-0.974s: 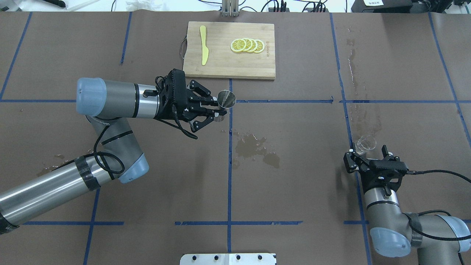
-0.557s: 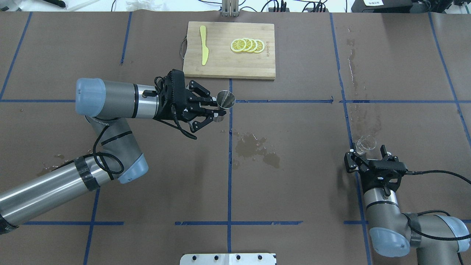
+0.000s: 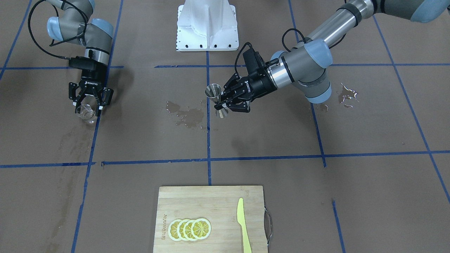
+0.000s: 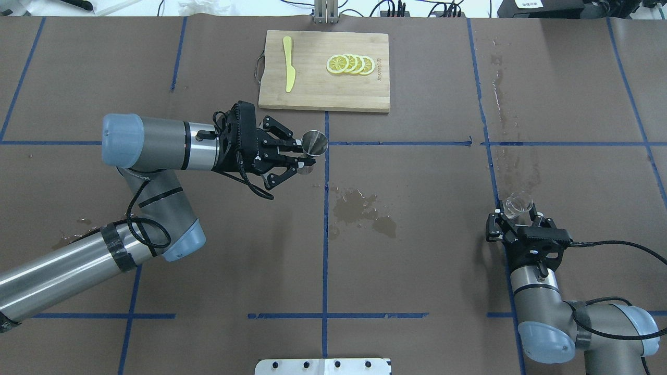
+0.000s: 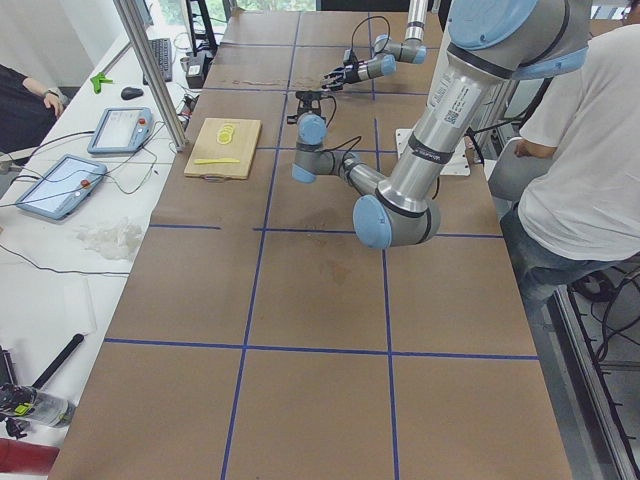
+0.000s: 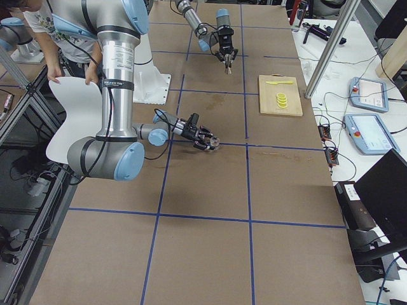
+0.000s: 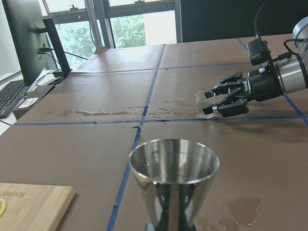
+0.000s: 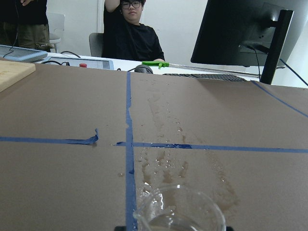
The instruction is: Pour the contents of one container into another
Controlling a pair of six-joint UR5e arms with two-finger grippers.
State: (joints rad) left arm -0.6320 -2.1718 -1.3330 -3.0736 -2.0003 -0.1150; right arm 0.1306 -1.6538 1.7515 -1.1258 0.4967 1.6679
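jigger (image 3: 213, 92) stands upright near the middle, pinched at its waist by the left gripper (image 3: 222, 103). glass cup (image 3: 84, 112) sits well apart toward the robot's right, between the spread fingers of the right gripper (image 3: 88, 108), the nearer arm.

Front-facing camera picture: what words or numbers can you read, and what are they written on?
"ROBOTIQ": small, on the body of the left gripper, which holds the jigger.
"ROBOTIQ": small, on the body of the right gripper.
Burned-in brand mark on the cutting board: too small to read.
No other words, numbers or signs can be read.
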